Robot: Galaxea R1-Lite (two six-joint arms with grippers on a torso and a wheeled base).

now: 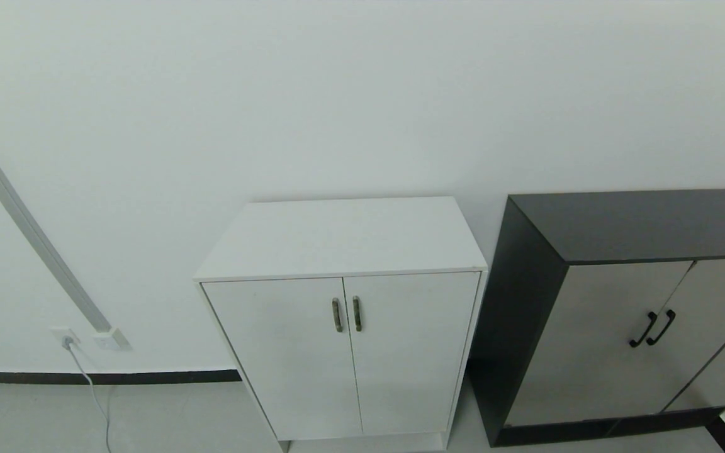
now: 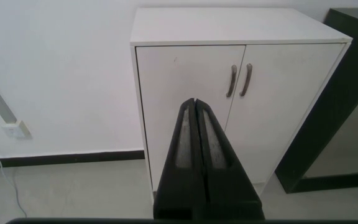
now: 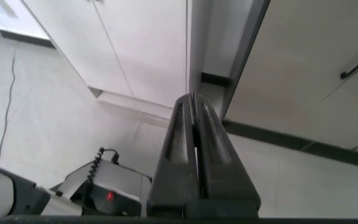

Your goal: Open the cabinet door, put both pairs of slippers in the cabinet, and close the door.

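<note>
A white two-door cabinet (image 1: 343, 314) stands against the wall with both doors closed; two grey handles (image 1: 347, 314) sit side by side at the middle seam. The left wrist view faces this white cabinet (image 2: 229, 99) from some distance, with my left gripper (image 2: 195, 106) shut and empty, well short of the handles (image 2: 239, 80). My right gripper (image 3: 194, 99) is shut and empty, low over the floor, facing the white cabinet's lower right corner (image 3: 142, 56) and the gap beside the dark cabinet.
A black cabinet (image 1: 627, 302) with grey doors and black handles stands just right of the white one. On the left, a wall socket (image 1: 67, 340) with a cable (image 1: 95, 396) trails down to the grey floor, and a slanted conduit runs along the wall.
</note>
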